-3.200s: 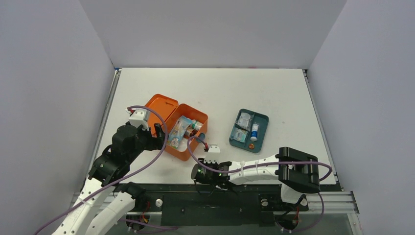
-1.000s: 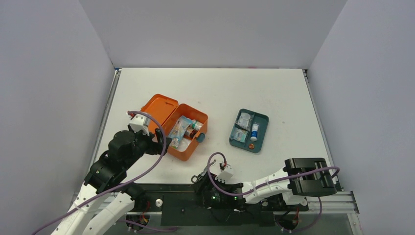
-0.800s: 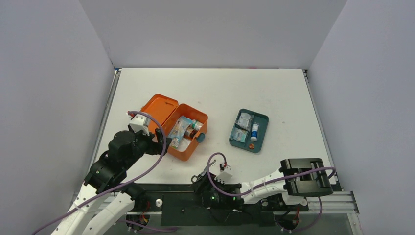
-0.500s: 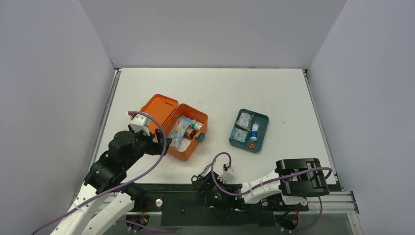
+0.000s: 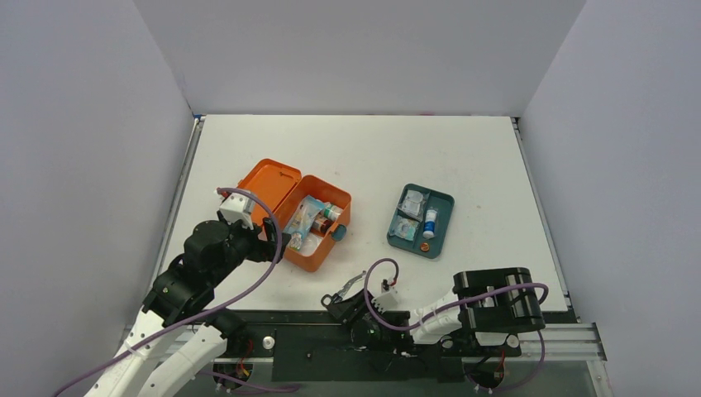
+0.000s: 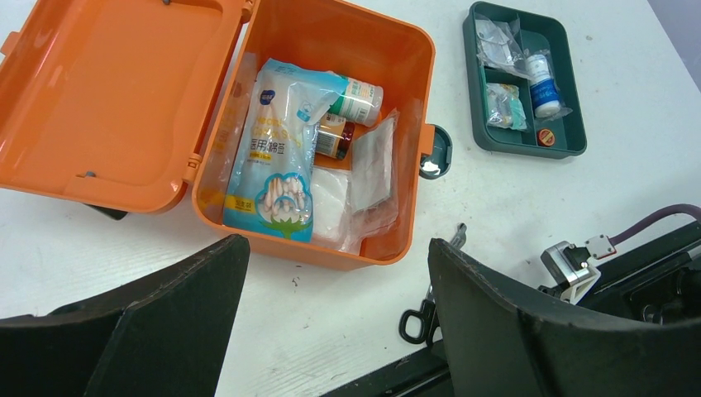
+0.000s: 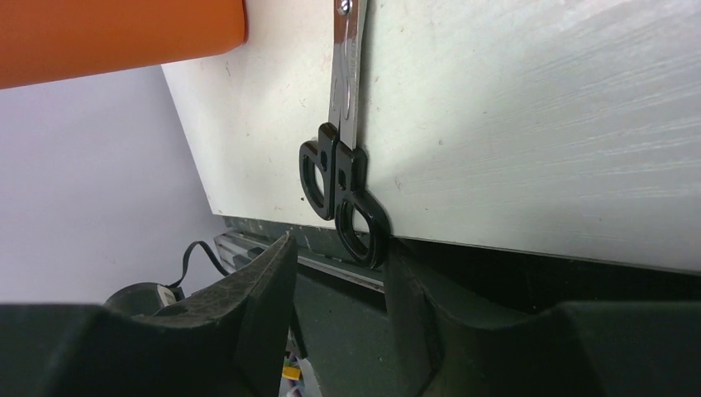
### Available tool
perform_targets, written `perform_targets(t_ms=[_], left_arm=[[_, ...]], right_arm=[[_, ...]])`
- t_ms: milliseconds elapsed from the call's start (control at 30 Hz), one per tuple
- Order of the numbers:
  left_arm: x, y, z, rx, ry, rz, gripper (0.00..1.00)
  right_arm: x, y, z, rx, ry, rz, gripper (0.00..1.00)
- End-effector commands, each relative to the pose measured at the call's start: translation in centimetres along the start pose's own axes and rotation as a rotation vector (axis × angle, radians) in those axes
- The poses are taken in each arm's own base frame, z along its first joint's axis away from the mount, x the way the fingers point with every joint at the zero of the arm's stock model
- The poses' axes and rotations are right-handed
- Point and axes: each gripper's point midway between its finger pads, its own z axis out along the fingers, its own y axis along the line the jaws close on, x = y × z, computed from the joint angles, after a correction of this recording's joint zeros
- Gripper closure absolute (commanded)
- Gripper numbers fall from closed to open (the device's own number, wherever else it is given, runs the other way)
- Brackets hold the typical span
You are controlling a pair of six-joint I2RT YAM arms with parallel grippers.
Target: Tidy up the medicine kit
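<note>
Scissors point(image 7: 347, 99) looked like the right arm's target. A few seconds back the right gripper point(image 7: 339, 244) was up on the table point(image 5: 364, 149) just in front of the kit point(image 5: 307, 258). It had since shifted to the near edge. By this frame its fingers were spread, holding nothing, one on each side of the black handle loops that hung off the near edge around the middle. The scissors themselves seemed not to have moved in the last second, so I'd call this lining up for a grab rather than a grab. My guess is that the scissors were headed for the kit next. The kit hadn't budged either. It sat toward the left edge, about halfway back, lid point(image 5: 266, 184) flopped open and already stuffed with packets and bottles. The left gripper point(image 5: 269, 236) hovered at the kit's near-left side, wide open and empty, much as it had been earlier, only shifted slightly. The tray point(image 5: 449, 219), right of centre, looked untouched.
</note>
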Motion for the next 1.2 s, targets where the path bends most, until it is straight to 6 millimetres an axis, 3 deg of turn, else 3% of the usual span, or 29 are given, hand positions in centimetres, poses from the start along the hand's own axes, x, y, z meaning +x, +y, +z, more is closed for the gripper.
perform_targets(t_ms=[0, 333, 700, 900, 1167], left_arm=[[-0.6, -0.3, 0.2, 0.007, -0.021, -0.010, 0.22], [-0.6, -0.4, 0.3, 0.009, -0.017, -0.009, 0.22], [-0.4, -0.4, 0.4, 0.009, -0.009, -0.009, 0.22], [-0.4, -0.4, 0.5, 0.009, -0.008, -0.007, 0.22], [-0.4, -0.2, 0.5, 0.000, -0.009, -0.008, 0.22]], right_arm=[[-0.4, -3.7, 0.3, 0.078, 0.008, -0.036, 0.62], [-0.7, -5.1, 0.4, 0.100, 0.008, -0.005, 0.68], [-0.7, -6.0, 0.6, 0.093, 0.023, 0.039, 0.85], [-1.1, -6.1, 0.5, 0.091, 0.014, 0.036, 1.00], [-1.6, -5.1, 0.2, 0.060, -0.007, -0.008, 1.00]])
